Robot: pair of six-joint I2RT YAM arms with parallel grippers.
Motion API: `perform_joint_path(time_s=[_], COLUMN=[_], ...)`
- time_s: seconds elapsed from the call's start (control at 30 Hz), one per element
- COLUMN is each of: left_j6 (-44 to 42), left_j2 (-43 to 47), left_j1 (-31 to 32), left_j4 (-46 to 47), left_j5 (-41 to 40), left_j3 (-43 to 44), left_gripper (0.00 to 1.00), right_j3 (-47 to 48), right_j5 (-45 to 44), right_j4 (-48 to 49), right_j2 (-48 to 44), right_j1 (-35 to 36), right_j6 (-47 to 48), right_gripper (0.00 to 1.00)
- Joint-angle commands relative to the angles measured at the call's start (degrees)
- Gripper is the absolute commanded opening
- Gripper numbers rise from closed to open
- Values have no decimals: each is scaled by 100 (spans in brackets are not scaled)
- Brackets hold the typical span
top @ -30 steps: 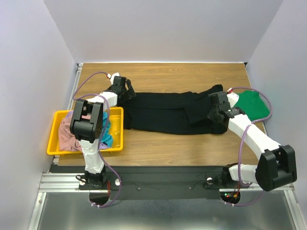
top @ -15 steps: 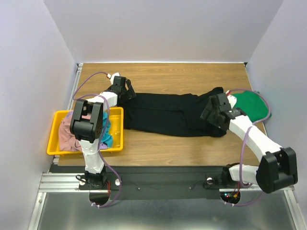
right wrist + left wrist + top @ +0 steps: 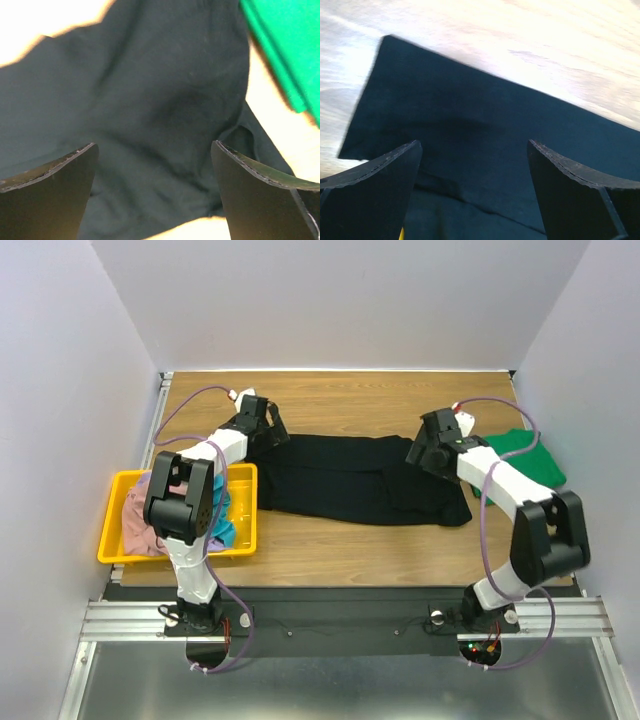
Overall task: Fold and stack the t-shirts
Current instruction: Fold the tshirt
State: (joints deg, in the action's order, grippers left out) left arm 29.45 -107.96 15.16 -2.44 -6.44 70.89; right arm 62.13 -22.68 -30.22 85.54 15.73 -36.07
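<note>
A large black t-shirt (image 3: 355, 475) lies spread in a long band across the middle of the table, partly folded over itself. My left gripper (image 3: 272, 437) hovers open at its far left corner; the left wrist view shows that black cloth (image 3: 480, 130) below its spread fingers (image 3: 380, 170). Over the shirt's far right end my right gripper (image 3: 418, 455) stands open, with nothing between its fingers (image 3: 260, 170) and black cloth (image 3: 150, 100) beneath. A green t-shirt (image 3: 525, 455) lies at the right edge, also seen as a green t-shirt corner (image 3: 285, 50).
A yellow bin (image 3: 120, 540) at the near left holds crumpled pink (image 3: 140, 520), teal (image 3: 225, 525) and lavender shirts. Grey walls close in the table on three sides. Bare wood runs along the far edge (image 3: 340, 395) and the near edge.
My right gripper opened, let go of the black shirt's right end and moved toward the far side. The shirt's right end now lies flatter. The left arm shifted only slightly.
</note>
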Motion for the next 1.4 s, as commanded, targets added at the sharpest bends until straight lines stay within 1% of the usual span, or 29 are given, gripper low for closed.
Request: perform_joint_path(time_s=[0.0, 0.07, 0.13, 0.17, 0.33, 0.47, 0.5, 0.57, 0.6, 0.7, 0.73, 0.8, 0.83, 0.87, 0.93, 0.97, 1.03, 1.07, 1.1, 1.17, 1.2, 1.27, 1.3, 1.37], left_j6=[-27, -36, -27, -27, 8, 60, 95, 192, 271, 464, 587, 693, 789, 982, 1167, 1299, 1536, 1598, 1564, 1485, 1432, 1405, 1431, 1423], left_j2=[434, 408, 355, 268, -40, -137, -137, -94, -41, 56, 65, 152, 196, 327, 503, 617, 890, 961, 1066, 1128, 1207, 1373, 1601, 1961], left_j1=[189, 259, 329, 391, 558, 672, 699, 760, 874, 1103, 1277, 1463, 1699, 1823, 2130, 2523, 2938, 3201, 3674, 4090, 4387, 4583, 4740, 4864], left_j4=[-169, -161, -152, -152, -143, -125, -117, -99, -64, -11, 6, 50, 68, 85, 182, 208, 357, 401, 454, 350, 123, 7, -72, -99], left_j5=[-24, 2, -7, 19, 72, 81, 72, 72, 90, 160, 247, 555, 608, 791, 933, 977, 1205, 1302, 1407, 1347, 1312, 1233, 1111, 830], left_j3=[416, 443, 452, 452, 303, 57, -74, -242, -425, -707, -891, -1094, -1339, -1480, -1884, -2008, -2228, -2238, -2203, -1853, -1694, -1360, -1202, -1096], left_gripper=[99, 99, 99, 99, 98, 99, 98, 98, 98, 99, 98, 99, 98, 98, 98, 98, 98, 99, 99, 98, 98, 99, 99, 99], right_j3=[-51, -288, -394, -351, 158, 914, 1324, 1757, 2298, 3075, 3564, 4024, 4305, 4786, 5263, 5492, 6282, 6607, 7011, 7417, 7784, 7972, 8060, 8034], right_j5=[-335, -203, -71, 78, 228, 553, 606, 624, 615, 843, 1096, 1335, 1467, 1781, 2161, 2562, 2751, 2873, 3039, 3513, 3611, 3709, 3700, 3587], right_j4=[235, 341, 508, 534, 754, 850, 851, 860, 860, 851, 851, 851, 842, 799, 746, 711, 544, 491, 482, 490, 482, 499, 517, 526], right_j2=[480, 639, 990, 1148, 2062, 3099, 3257, 3591, 3923, 4574, 4716, 4989, 5303, 5481, 5771, 6086, 6421, 6710, 6835, 6993, 7107, 7065, 6934, 6723], right_j1=[-148, -201, -298, -316, -333, -342, -342, -342, -351, -395, -404, -412, -412, -412, -404, -404, -404, -404, -404, -404, -395, -395, -395, -395], right_j6=[-259, -286, -243, -199, -32, 293, 477, 723, 1012, 1566, 1716, 2006, 2295, 2411, 2692, 2754, 2852, 2834, 2799, 2702, 2702, 2720, 2807, 2869], right_gripper=[100, 100, 100, 100, 100, 100, 100, 100, 100, 100, 100, 100, 100, 100, 100, 100, 100, 100, 100, 100, 100, 100, 100, 100])
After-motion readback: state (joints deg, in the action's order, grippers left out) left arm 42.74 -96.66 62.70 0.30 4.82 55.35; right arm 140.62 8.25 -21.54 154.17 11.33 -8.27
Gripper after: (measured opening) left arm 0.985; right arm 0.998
